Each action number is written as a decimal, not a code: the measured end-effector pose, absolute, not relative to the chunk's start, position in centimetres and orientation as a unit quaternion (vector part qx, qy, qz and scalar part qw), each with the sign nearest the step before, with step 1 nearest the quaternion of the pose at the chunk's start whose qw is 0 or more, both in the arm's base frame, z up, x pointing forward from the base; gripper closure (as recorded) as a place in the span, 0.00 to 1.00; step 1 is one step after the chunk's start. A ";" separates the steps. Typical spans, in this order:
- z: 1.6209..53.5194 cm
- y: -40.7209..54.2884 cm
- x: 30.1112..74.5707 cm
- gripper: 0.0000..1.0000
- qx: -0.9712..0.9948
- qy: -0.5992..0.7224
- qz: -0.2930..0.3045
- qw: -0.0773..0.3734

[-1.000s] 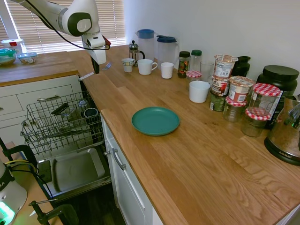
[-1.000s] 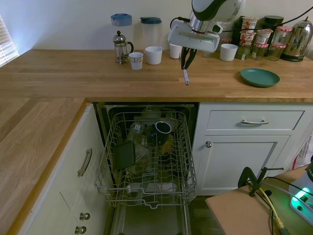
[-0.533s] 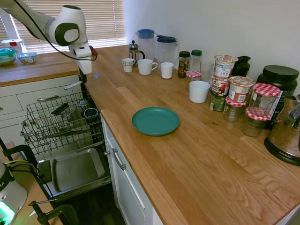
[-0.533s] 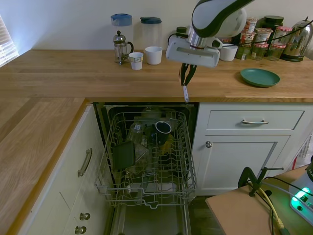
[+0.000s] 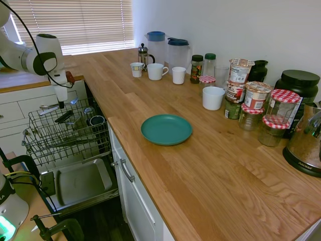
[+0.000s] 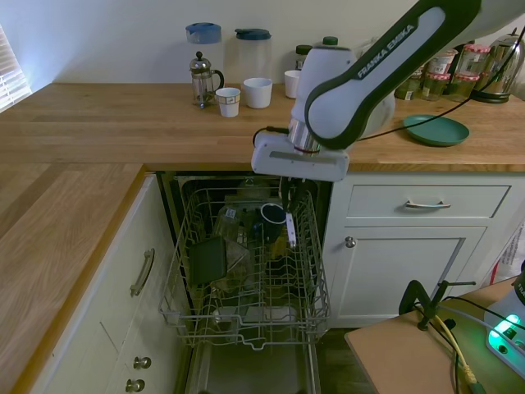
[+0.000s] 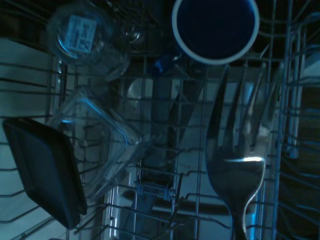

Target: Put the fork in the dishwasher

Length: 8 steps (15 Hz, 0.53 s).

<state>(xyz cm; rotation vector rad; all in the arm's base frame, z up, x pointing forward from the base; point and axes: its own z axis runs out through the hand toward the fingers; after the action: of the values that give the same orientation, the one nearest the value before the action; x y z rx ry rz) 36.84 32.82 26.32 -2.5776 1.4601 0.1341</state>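
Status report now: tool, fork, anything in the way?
Tool shut on fork, above the dishwasher rack. Fork not yet released. Mug and glassware off to the side.

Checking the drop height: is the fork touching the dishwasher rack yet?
Cannot tell. The fork, held by the gripper, overlaps the rack wires in every view.

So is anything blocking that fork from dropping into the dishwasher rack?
Nothing visible does. The gripper holds the fork just over the pulled-out dishwasher rack. A mug, a glass and a dark tray sit in the rack, off to the side.
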 end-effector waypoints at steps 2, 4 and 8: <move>23.0 33.1 36.5 1.00 -0.863 0.496 0.056 0.085; 20.3 33.1 36.5 1.00 -0.856 0.505 0.066 0.085; 16.1 33.1 37.4 1.00 -0.850 0.513 0.086 0.079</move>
<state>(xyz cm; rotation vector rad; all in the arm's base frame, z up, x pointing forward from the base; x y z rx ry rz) 37.35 33.06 16.07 -2.5456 1.5355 0.2569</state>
